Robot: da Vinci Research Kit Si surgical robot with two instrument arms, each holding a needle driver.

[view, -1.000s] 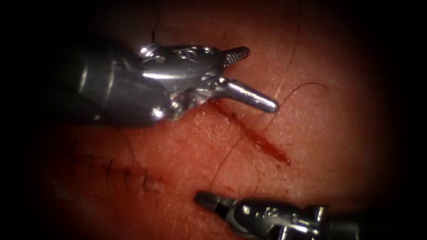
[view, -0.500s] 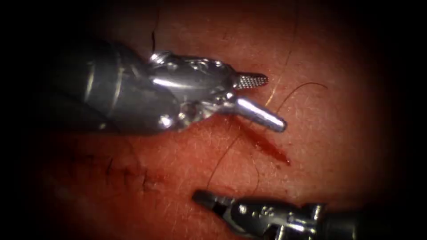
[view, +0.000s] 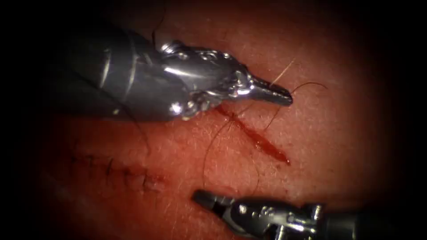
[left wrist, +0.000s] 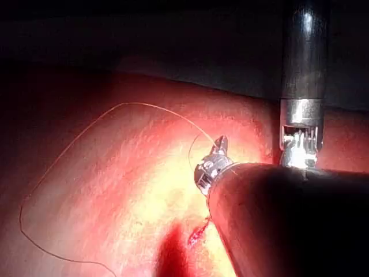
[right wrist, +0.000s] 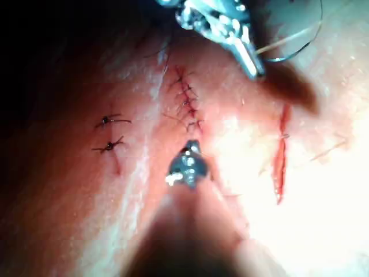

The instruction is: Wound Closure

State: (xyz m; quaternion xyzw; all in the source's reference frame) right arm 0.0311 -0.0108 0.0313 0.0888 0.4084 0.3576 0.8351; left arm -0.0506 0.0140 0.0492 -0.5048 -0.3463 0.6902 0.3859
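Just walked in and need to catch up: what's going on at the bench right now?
Bench suturing practice on the tissue. The left tool has shut its jaws, open a second ago, on the thread just above the upper end of the open cut. The right tool waits below the cut, jaws shut, holding nothing visible. I can't make out the needle. An older stitched cut lies to the left.

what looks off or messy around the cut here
Nothing is damaged. The thread lies in loose loops across the open cut, which shows red fluid. The left tool has its jaws shut on the thread beside the cut's upper end. The right tool holds nothing. No needle is visible.
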